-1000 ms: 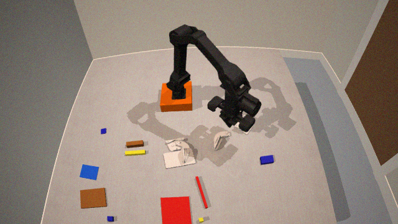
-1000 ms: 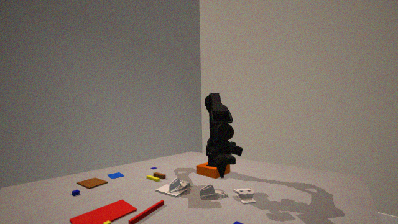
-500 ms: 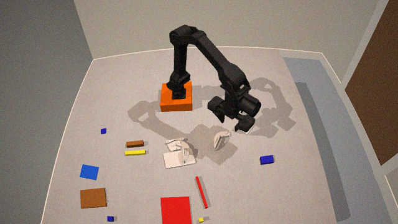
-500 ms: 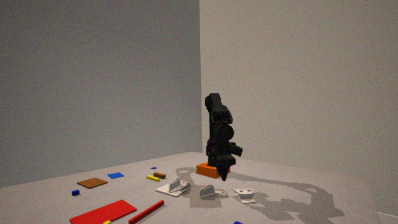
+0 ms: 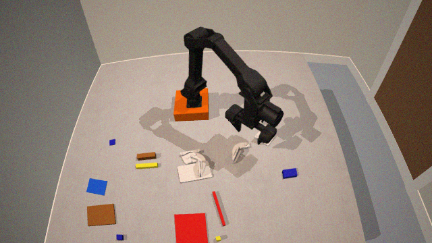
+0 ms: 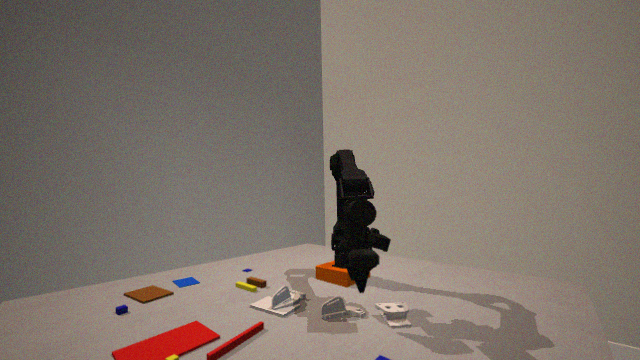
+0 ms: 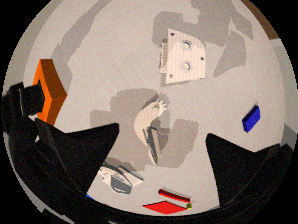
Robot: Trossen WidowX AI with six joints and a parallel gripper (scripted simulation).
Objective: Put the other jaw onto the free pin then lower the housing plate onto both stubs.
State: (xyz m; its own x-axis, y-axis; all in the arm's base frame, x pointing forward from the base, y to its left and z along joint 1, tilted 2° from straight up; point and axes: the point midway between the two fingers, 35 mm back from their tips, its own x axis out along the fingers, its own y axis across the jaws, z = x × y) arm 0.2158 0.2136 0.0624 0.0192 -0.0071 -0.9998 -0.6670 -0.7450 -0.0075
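Across the pale table [image 5: 148, 202] [image 6: 75, 322] [image 7: 90, 75] I stand with my gripper [image 5: 249, 137] [image 6: 372, 270] [image 7: 164, 133] spread wide, nothing between my fingers, and the loose jaw [image 5: 237, 152] [image 6: 334, 309] [image 7: 142, 120] lies below them, apart from its base. Taking the top view as a clock with the base [image 5: 185, 175] [image 6: 265, 304] [image 7: 131, 176] at its centre, that jaw is at two o'clock, and the plate [image 6: 392, 306] [image 7: 175, 70] is farther out at two, partly behind one of my fingers; the wrist view shows its two round openings. The other jaw [image 5: 200, 165] [image 6: 281, 297] [image 7: 119, 185] stands up at the base (how well it sits on its pin, I cannot tell). My orange block [image 5: 191, 115] [image 6: 327, 274] [image 7: 57, 95] is at twelve, a blue block [image 5: 289, 173] [image 6: 383, 357] [image 7: 251, 119] at three, the red rod [image 5: 219, 208] [image 6: 235, 340] [image 7: 174, 195] at five, the red sheet [image 5: 191, 227] [image 6: 167, 342] [image 7: 165, 207] at six and a brown panel [image 5: 101, 214] [image 6: 149, 294] at eight. Between nine and ten, a brown slat [image 5: 146, 156] [image 6: 256, 282] lies beside a yellow bar [image 5: 146, 165] [image 6: 246, 286]. My shadows sprawl over the matte, pinkish-grey surface (one falls around the loose jaw), and a bluish shaded band runs down its side from one o'clock to four. Beyond the rim, a grey wall [image 6: 160, 150] meets a beige wall [image 5: 287, 27] [image 6: 475, 125] in a plain corner, all dimly lit, with a dark brown upright surface [image 5: 405, 108] off at two.
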